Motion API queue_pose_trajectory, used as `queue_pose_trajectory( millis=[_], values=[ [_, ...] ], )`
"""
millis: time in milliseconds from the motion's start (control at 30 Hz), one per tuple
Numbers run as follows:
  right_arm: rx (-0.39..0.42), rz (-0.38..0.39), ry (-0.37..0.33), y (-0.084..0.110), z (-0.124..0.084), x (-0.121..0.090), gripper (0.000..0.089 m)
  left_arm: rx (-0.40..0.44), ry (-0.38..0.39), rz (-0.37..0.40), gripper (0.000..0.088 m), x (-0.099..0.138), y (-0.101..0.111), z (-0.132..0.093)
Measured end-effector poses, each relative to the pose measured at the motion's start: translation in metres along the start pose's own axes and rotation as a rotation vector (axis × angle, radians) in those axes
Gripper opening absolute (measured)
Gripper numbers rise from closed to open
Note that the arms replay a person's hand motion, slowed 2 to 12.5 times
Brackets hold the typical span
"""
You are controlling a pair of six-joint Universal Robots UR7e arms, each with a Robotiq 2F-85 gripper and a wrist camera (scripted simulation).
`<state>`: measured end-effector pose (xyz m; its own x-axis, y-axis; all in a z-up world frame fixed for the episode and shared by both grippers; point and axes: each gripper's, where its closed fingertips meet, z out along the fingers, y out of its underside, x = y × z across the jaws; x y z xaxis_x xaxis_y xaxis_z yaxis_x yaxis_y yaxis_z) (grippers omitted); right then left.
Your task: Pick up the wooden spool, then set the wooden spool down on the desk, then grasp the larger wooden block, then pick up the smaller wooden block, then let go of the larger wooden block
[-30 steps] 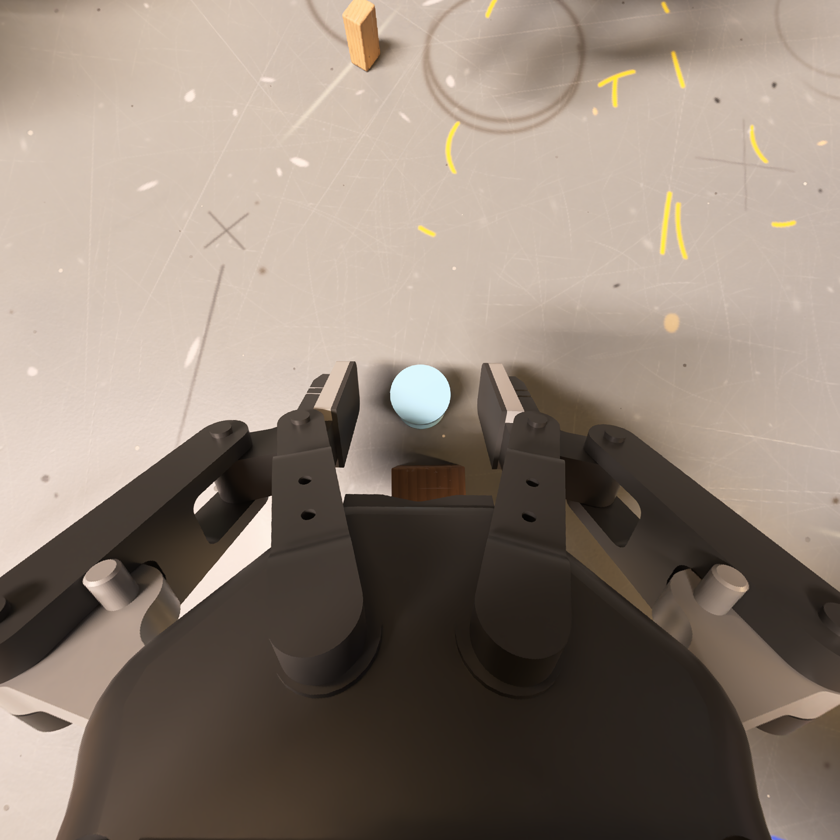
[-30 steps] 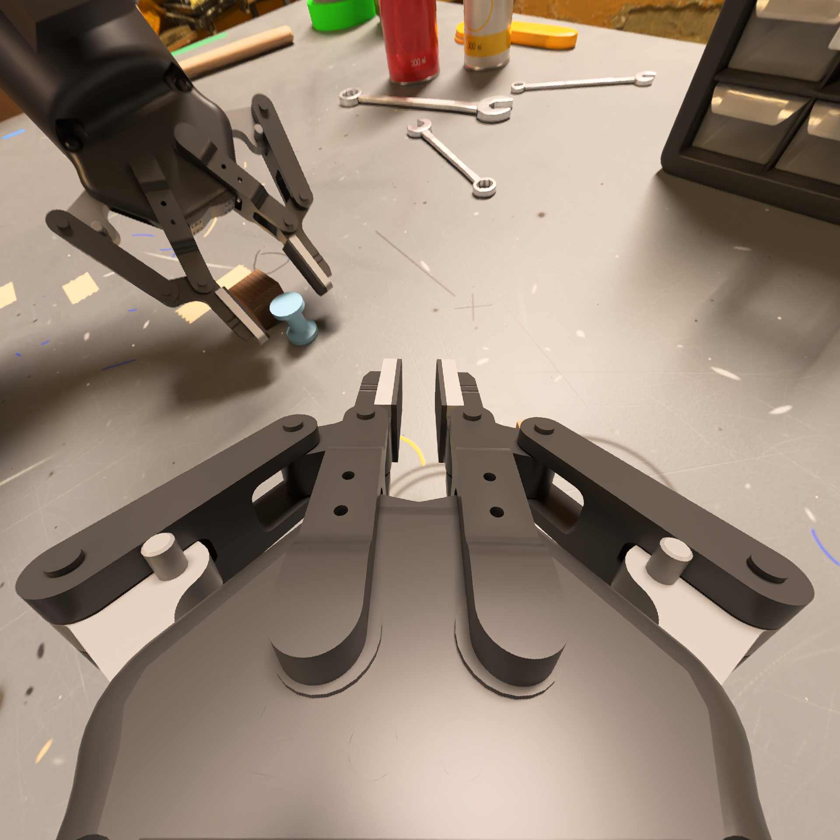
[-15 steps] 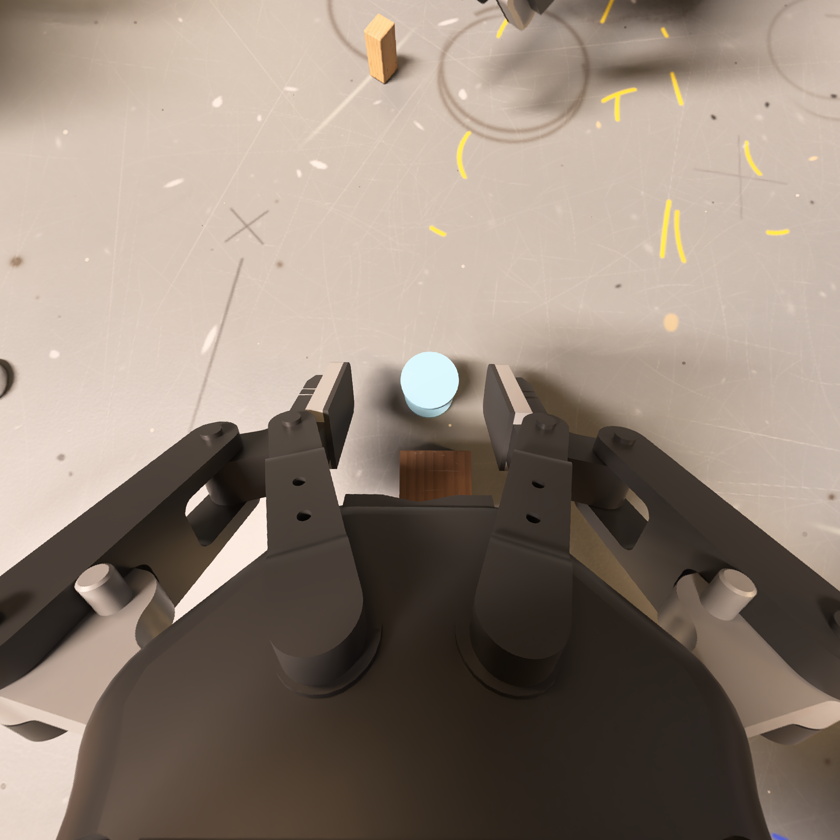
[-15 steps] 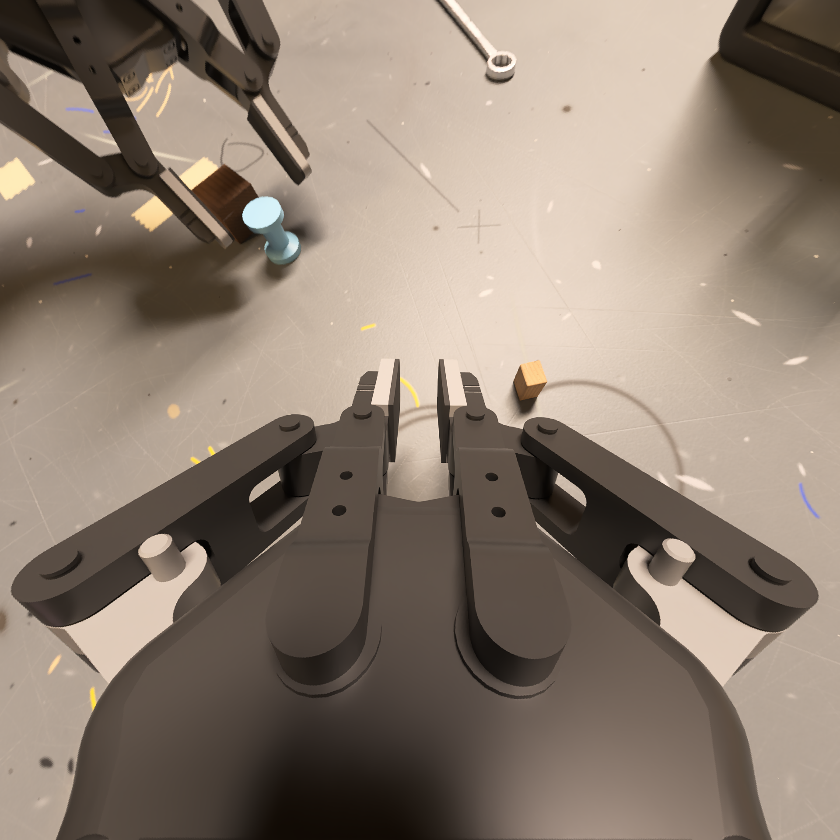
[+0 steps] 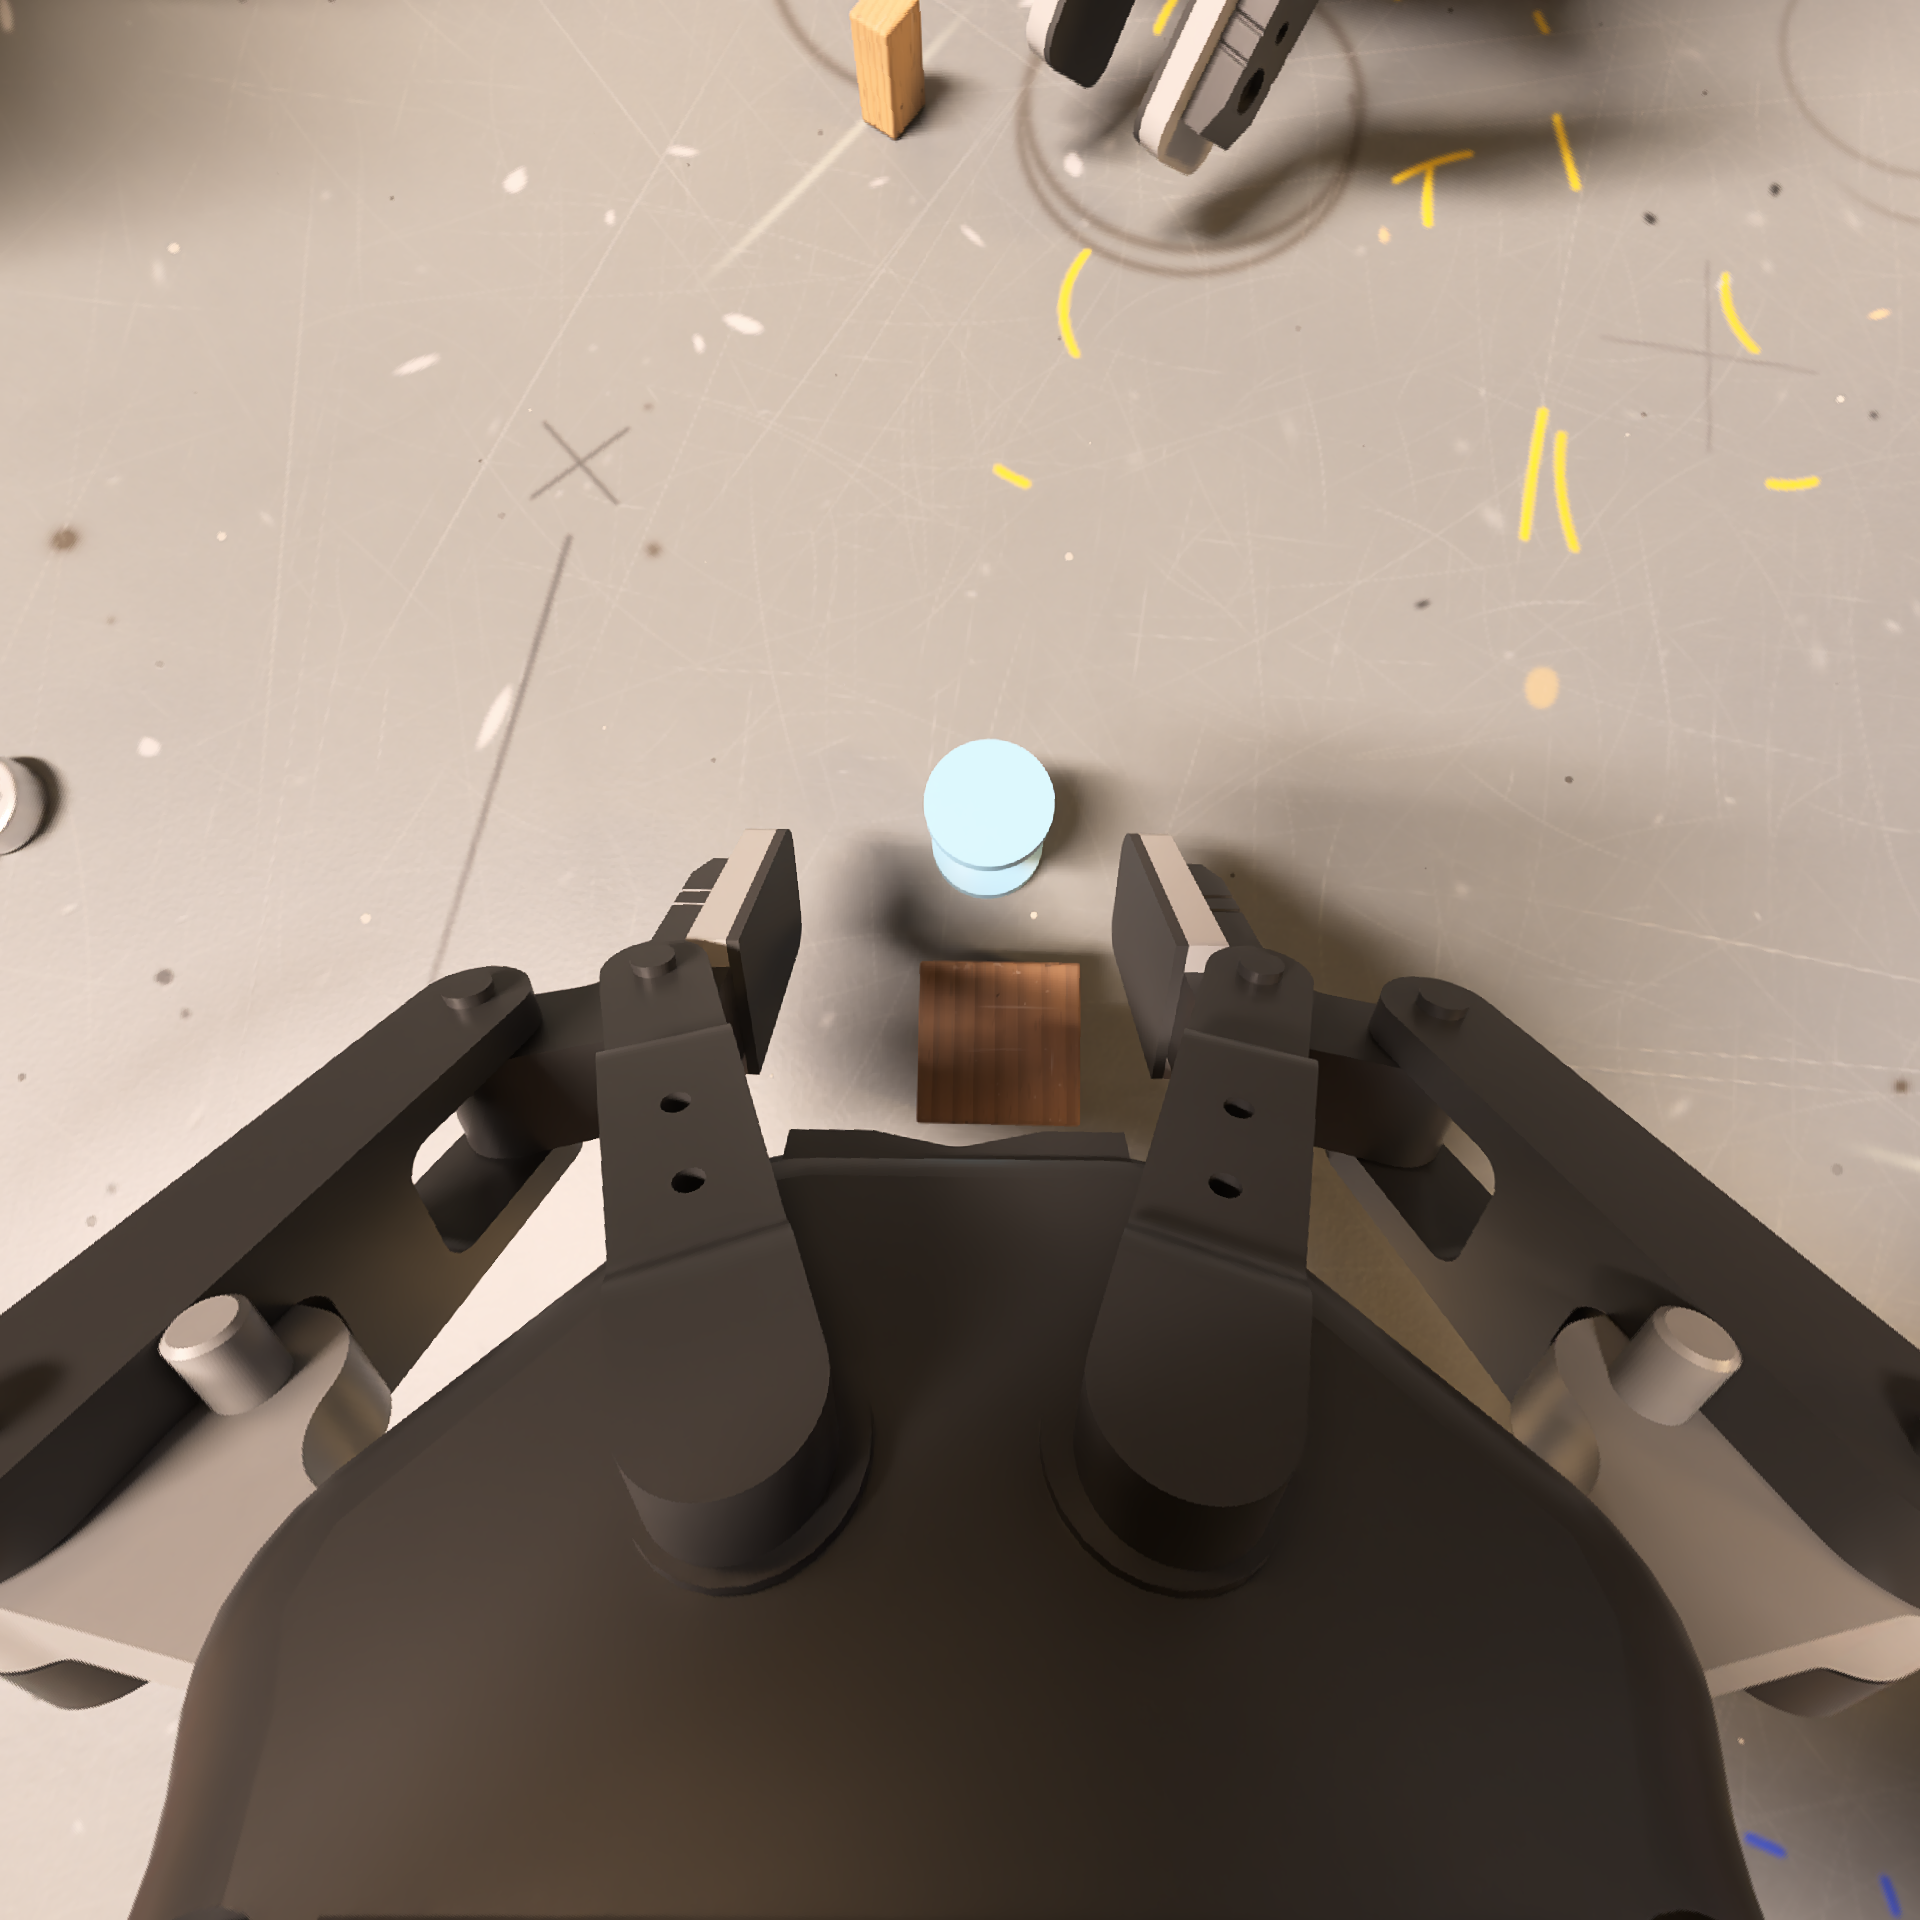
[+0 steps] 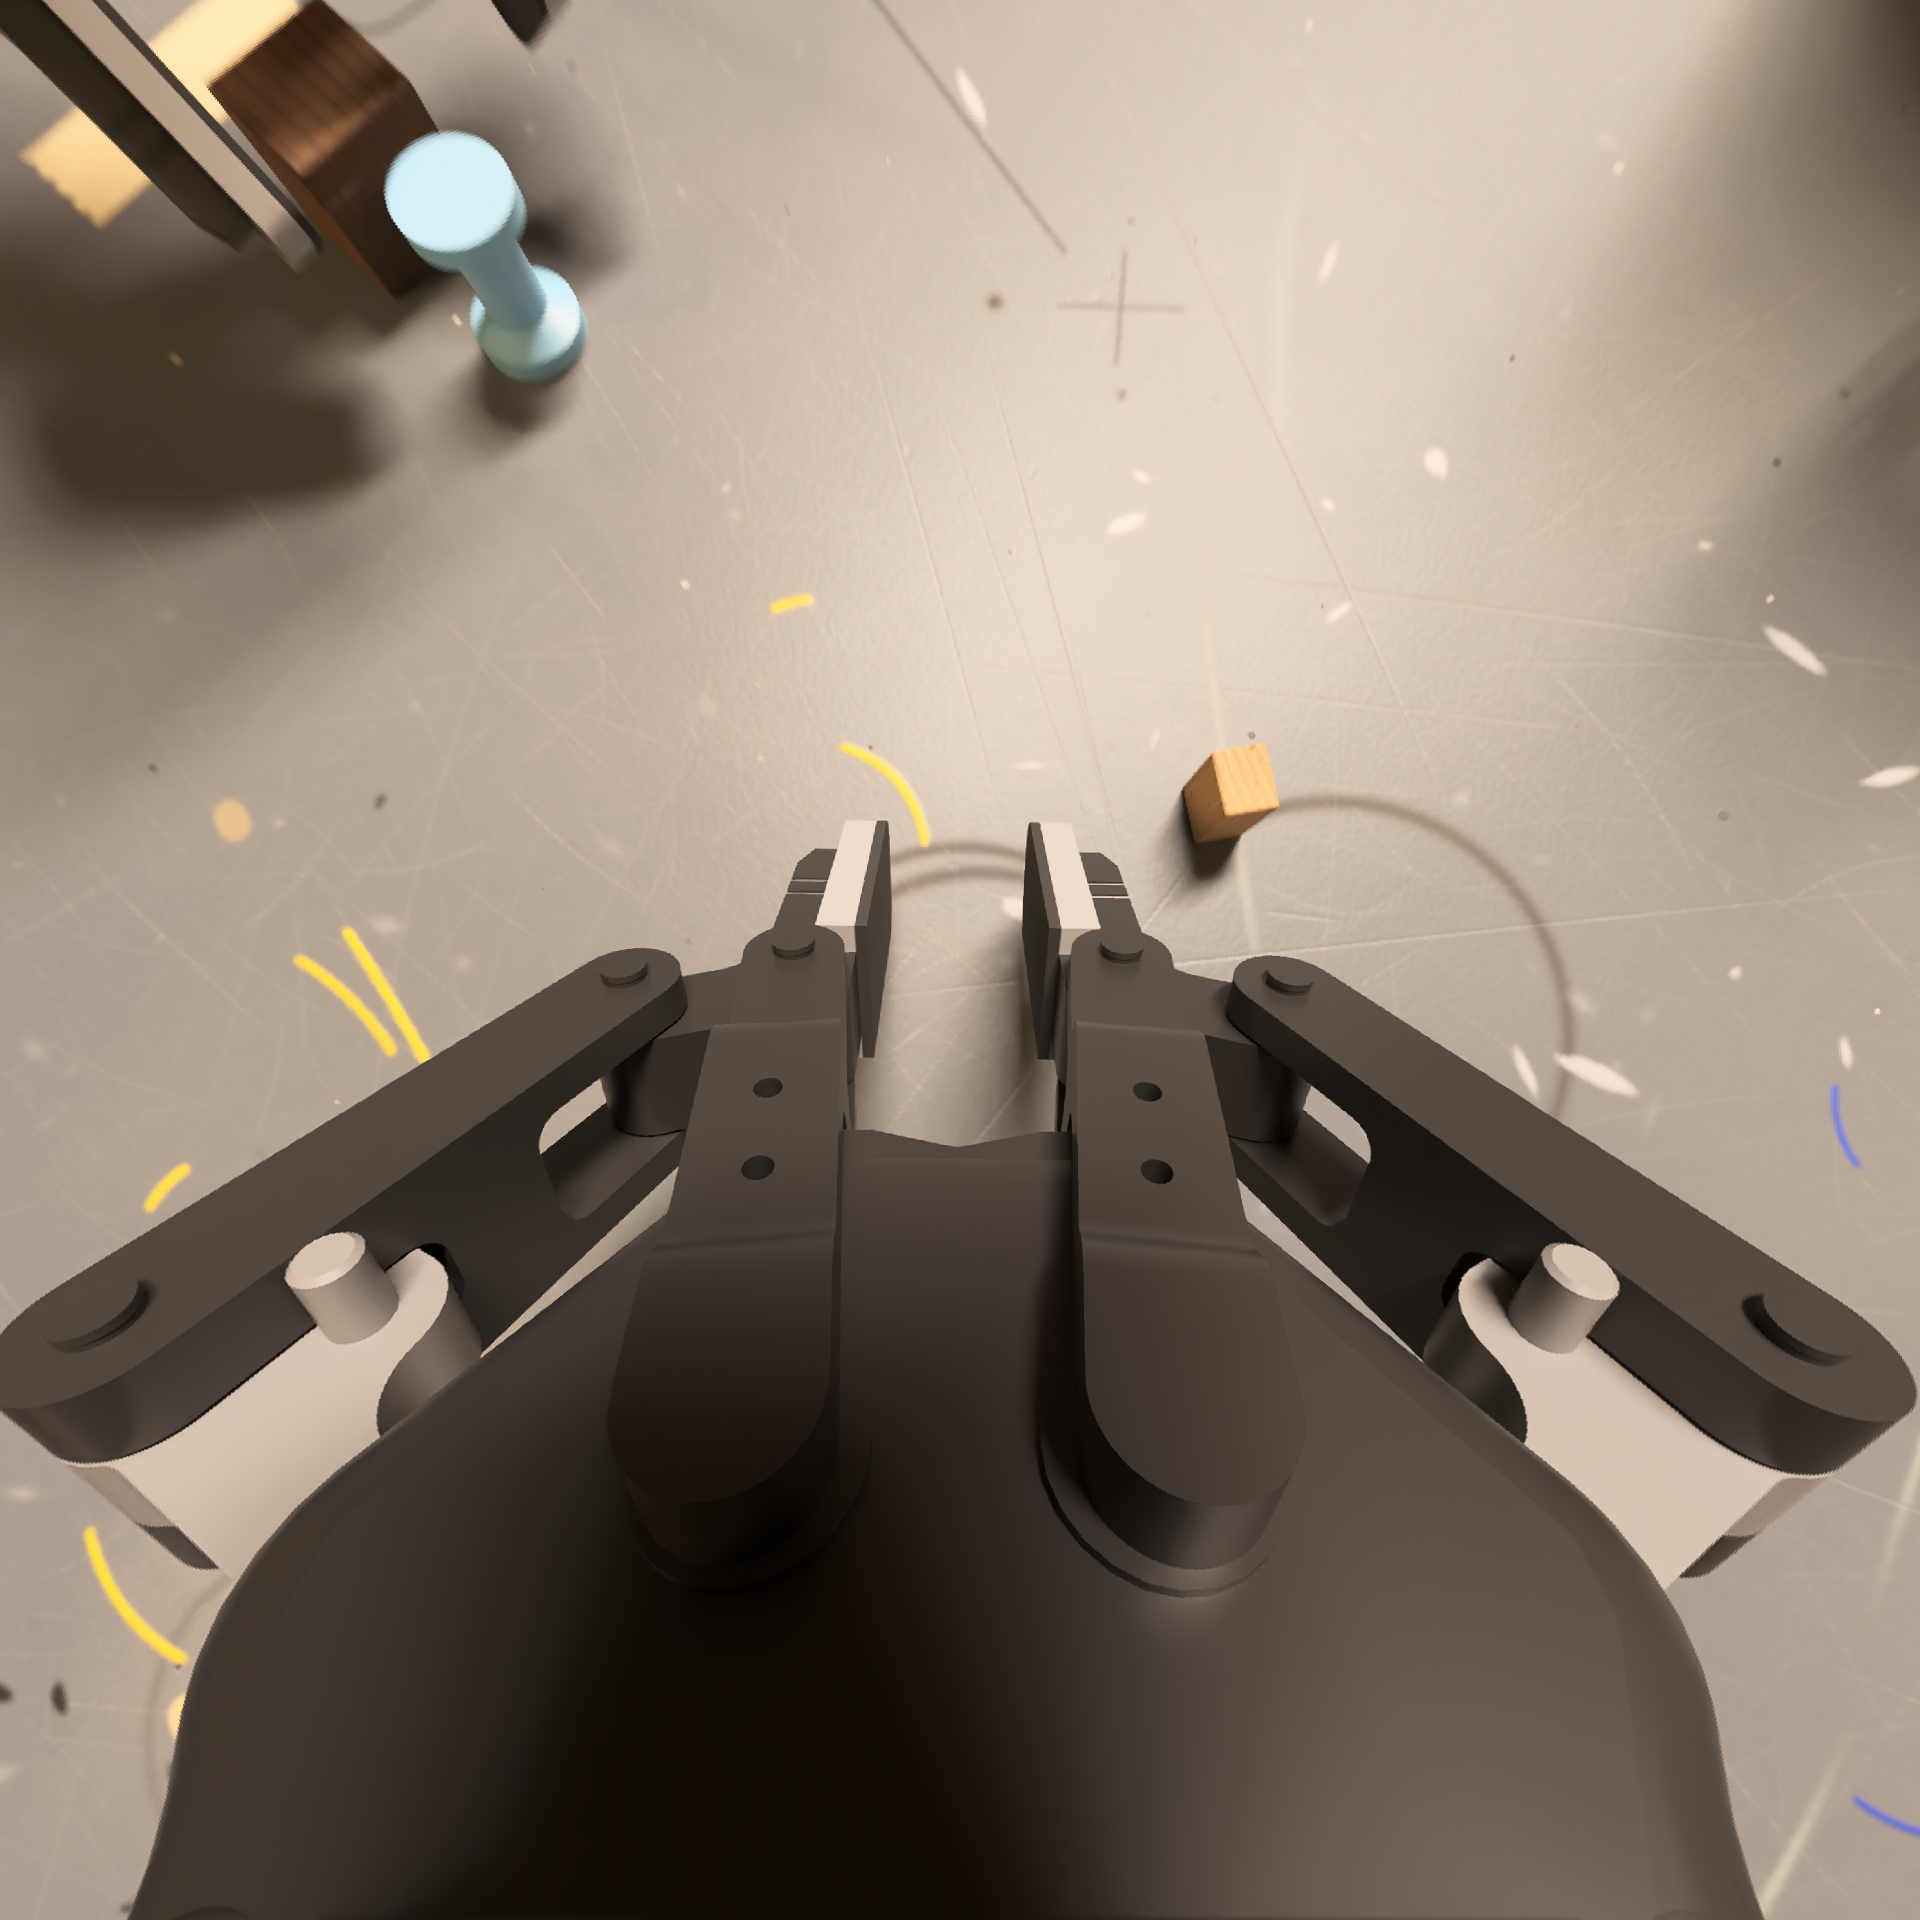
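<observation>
A: Look at the left claw (image 5: 956,888). Holding anything?

B: Nope. Spread wide open, gripping nothing. Hanging right over the big dark brown wooden block (image 5: 1000,1042), with a finger on each side and a gap to see on both sides.

A: And the light blue wooden spool (image 5: 987,805)?

B: Standing up on its end on the grey desk (image 5: 1247,623), just beside the dark block, a bit past the fingertips. Not touched by either finger.

A: Now the right claw (image 6: 956,873).

B: Open just a little, with only a thin gap. Nothing in there but bare desk.

A: And the small pale wooden block (image 6: 1231,795)?

B: Sitting on the desk, near the right claw's right fingertip, not touching it. Well apart from the spool (image 6: 488,270) and the dark block (image 6: 332,145).

A: Near which table edge?

B: Can't tell. No edge or corner showing.
</observation>
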<state>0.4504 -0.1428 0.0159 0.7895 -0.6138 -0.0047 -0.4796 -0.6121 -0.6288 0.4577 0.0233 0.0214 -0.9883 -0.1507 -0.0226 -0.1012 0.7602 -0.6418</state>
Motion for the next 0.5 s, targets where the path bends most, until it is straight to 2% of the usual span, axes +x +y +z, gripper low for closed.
queue_pose_trajectory(
  millis=[133, 300, 500],
  values=[
    [-0.061, -0.015, 0.02, 0.009, 0.003, 0.005, 0.0274, -0.004, -0.008, -0.002, 0.0544, -0.001, 0.003, -0.004],
    [-0.056, -0.056, 0.021, 0.006, 0.002, 0.007, 0.0328, -0.024, -0.022, -0.005, 0.0541, -0.005, 0.009, -0.01],
    [-0.08, -0.094, -0.006, 0.009, 0.001, 0.01, 0.033, -0.075, -0.019, -0.016, 0.0534, -0.006, 0.022, -0.013]
  ],
)
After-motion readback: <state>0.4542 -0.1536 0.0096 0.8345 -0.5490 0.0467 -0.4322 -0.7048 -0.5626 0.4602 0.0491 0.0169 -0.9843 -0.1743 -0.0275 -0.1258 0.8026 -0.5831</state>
